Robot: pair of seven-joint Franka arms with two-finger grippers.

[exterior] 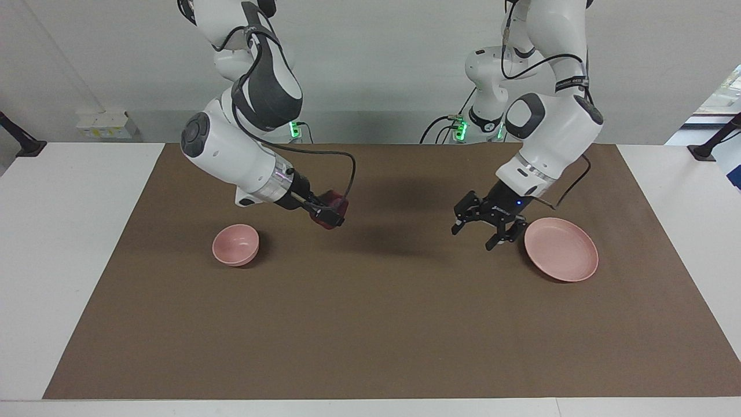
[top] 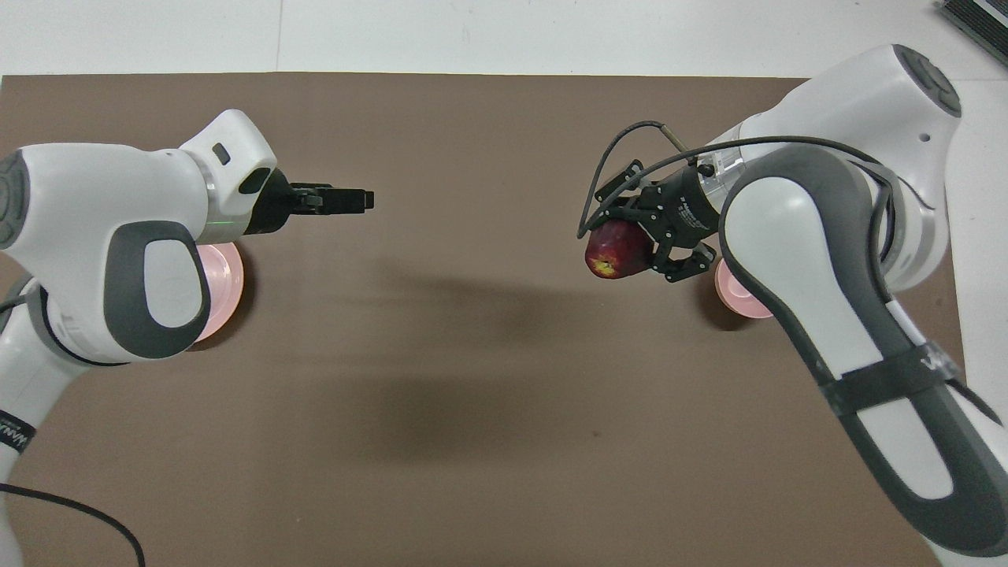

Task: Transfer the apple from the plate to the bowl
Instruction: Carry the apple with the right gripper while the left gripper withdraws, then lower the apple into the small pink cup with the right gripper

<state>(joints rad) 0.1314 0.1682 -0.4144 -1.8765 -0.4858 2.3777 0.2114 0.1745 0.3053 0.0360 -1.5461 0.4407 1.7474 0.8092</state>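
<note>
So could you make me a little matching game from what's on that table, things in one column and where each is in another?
Things:
1. apple
2. plate
3. bowl
4. left gripper

Places or states:
A. toward the right arm's end, nothing in it
B. open, in the air beside the plate
C. held in the right gripper
D. toward the left arm's end, nothing on it

Pairs: 1-C, 2-D, 3-A, 4-B

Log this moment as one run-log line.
right claw: shut on apple, above mat beside bowl | left claw: open, beside plate | plate: empty | bowl: empty
</note>
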